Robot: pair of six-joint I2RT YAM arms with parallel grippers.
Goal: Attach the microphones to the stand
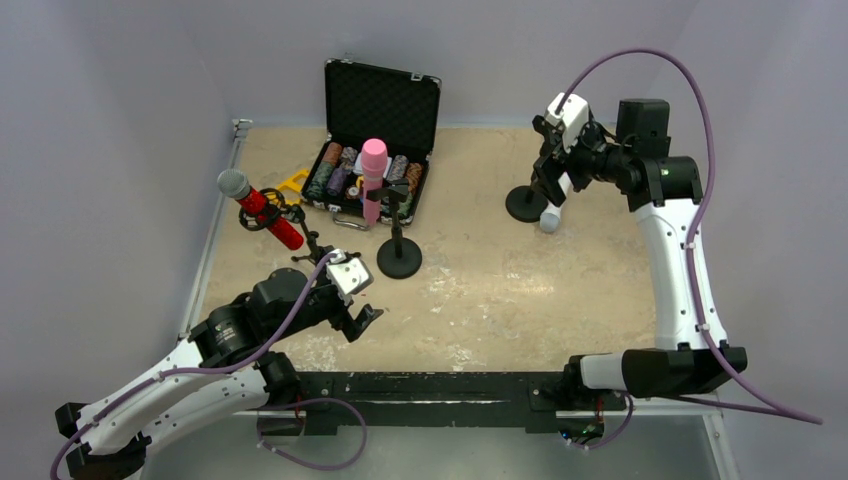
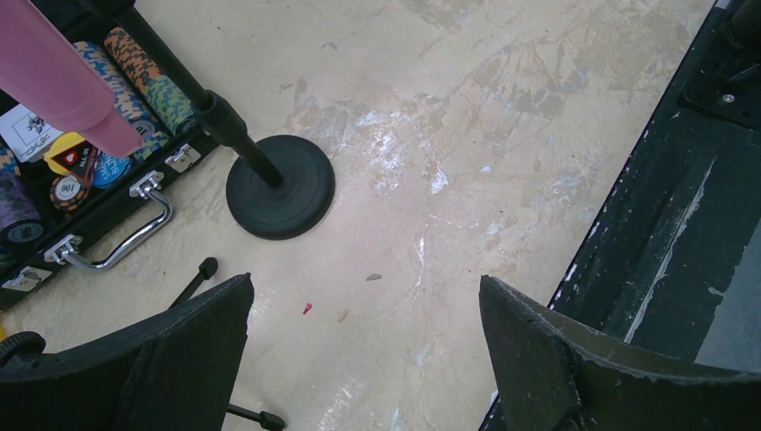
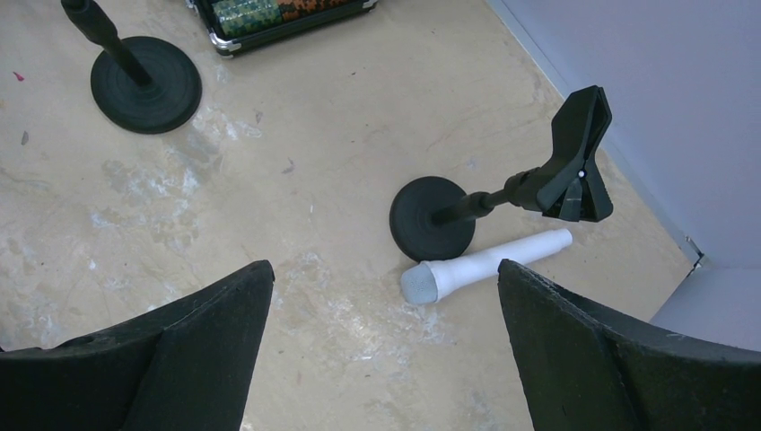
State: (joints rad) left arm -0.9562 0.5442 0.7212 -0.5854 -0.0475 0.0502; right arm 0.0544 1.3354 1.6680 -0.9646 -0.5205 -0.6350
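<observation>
Hovering over the mottled beige surface [image 1: 500, 290], the left claw [image 1: 365, 318] holds its two fingers wide apart with nothing between them. The left wrist view shows only bare surface in the gap.

Three microphones and three stands are on show. Two microphones are already mounted. The red microphone [image 1: 262, 212], glittery with a grey mesh head, sits tilted in the first stand [image 1: 305, 240] at the left, head pointing up and away. That stand's thin legs are spread just ahead of the left arm. The pink microphone [image 1: 372, 178] stands upright, head on top, in the second stand [image 1: 399, 262]. This stand has a round black base and is planted in front of an open black case [image 1: 383, 100] filled with rows of poker chips [image 1: 335, 170].

The one remaining microphone is unmounted. The white microphone [image 3: 485, 265], with a grey head, lies flat on the surface just beside the round base of the third stand [image 3: 432, 217], at the far right near the wall. That stand's black clip [image 3: 574, 157] holds nothing and leans out above the white barrel.

The right claw [image 1: 548, 185] hangs above this third stand, its two fingers also spread and empty. In its wrist view the stand and the microphone appear between and beyond them.
</observation>
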